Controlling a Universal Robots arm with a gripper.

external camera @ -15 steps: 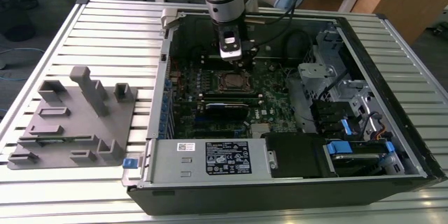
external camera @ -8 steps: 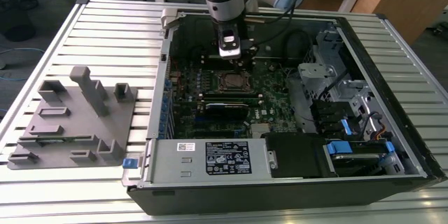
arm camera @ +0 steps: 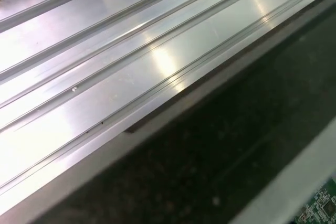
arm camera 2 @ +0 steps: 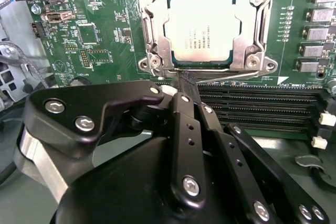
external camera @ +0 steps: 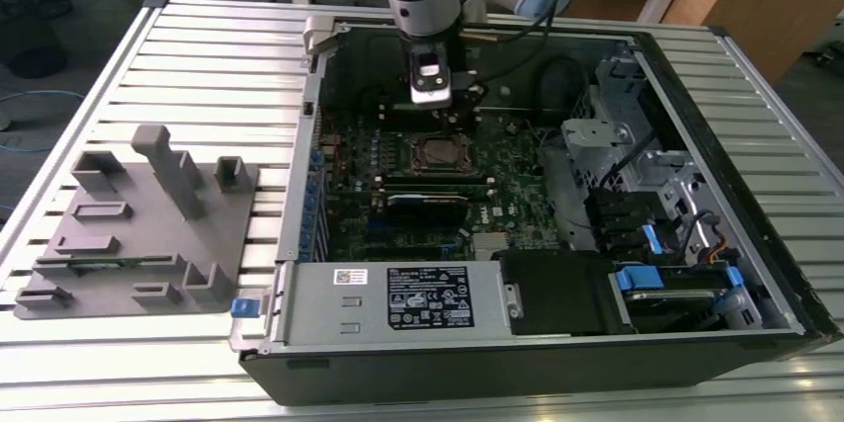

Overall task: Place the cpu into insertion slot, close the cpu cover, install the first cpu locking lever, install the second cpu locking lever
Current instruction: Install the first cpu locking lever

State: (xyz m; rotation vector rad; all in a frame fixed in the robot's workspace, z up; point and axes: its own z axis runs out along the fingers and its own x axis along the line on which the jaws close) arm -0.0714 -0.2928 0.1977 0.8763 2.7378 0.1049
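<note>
I've got the arm dropping in from the upper centre of the exterior view, gripper (external camera: 436, 109) low inside the open computer case (external camera: 311, 195), just above the insertion slot (external camera: 442, 152) in the middle of the frame; in the second wrist view the cpu (arm camera 2: 202, 24) sits flat in the slot, silver top showing; cpu cover (arm camera 2: 251, 35) is down over it, frame around the chip's edges; gripper (arm camera 2: 187, 80) fingers pressed together into one tip at the socket edge that faces the black memory slots (arm camera 2: 262, 109); thin wire lever (arm camera 2: 236, 75) runs along that same edge, its end just beside the tip; can't tell if the tip touches it or pinches anything; green board (arm camera 2: 100, 30) all around the socket; first wrist view shows the ribbed aluminium table (arm camera: 131, 66); grey fixture block (external camera: 145, 234) lies on the table at the exterior view's left, well apart from the case.
</note>
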